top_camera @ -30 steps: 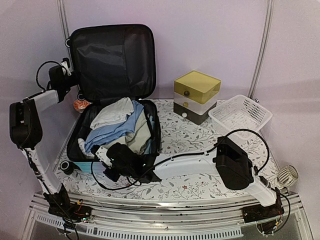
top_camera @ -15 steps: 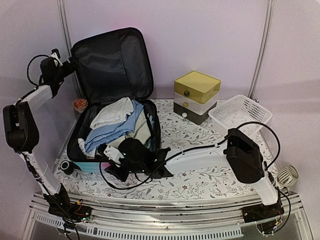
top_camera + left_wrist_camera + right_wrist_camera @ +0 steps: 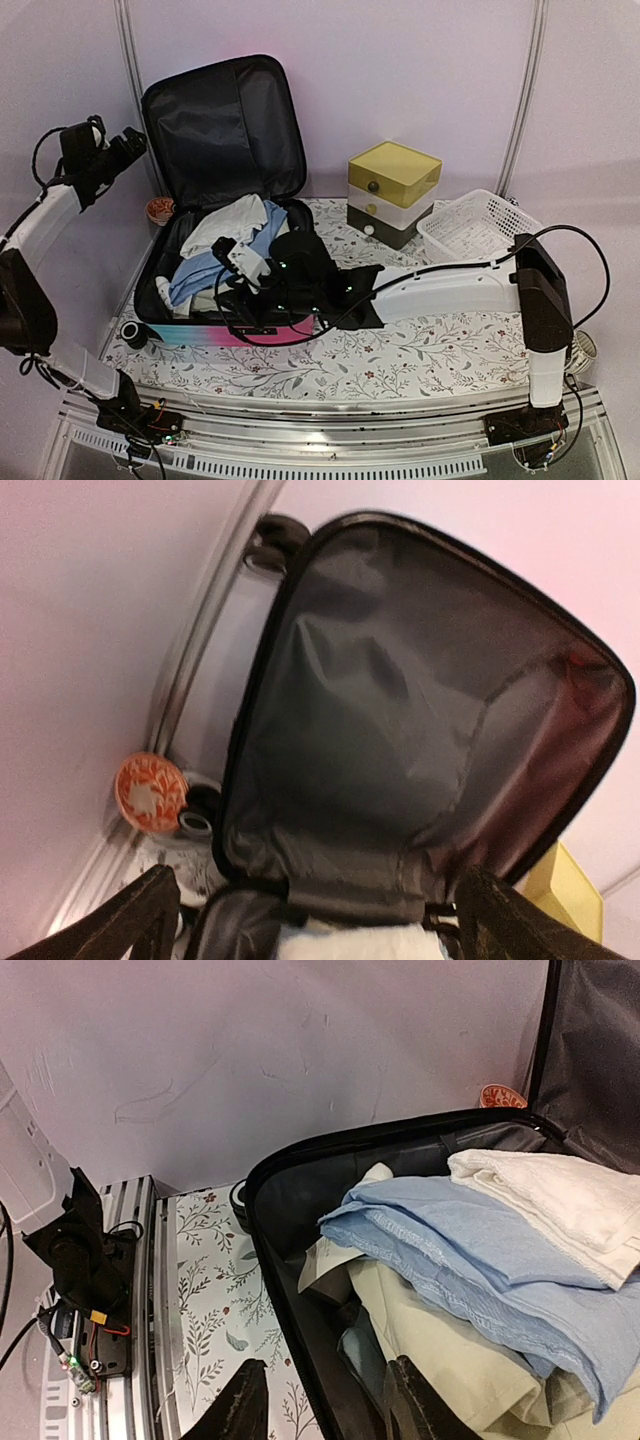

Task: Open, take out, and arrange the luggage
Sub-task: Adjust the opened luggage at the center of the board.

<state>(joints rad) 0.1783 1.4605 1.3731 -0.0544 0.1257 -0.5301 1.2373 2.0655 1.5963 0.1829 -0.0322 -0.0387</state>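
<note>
Left gripper (image 3: pixel 130 141) has released the lid, jaws spread, left of the luggage (image 3: pixel 225 130). Right gripper (image 3: pixel 325 1405), parted, now seemingly hovers above its front wall.

Soft, even, pinkish light with faint shadows; the left wrist view of the luggage (image 3: pixel 400 730) seems slightly blurred.

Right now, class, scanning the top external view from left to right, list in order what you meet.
left gripper → luggage → yellow-topped drawer box → white mesh basket
</note>
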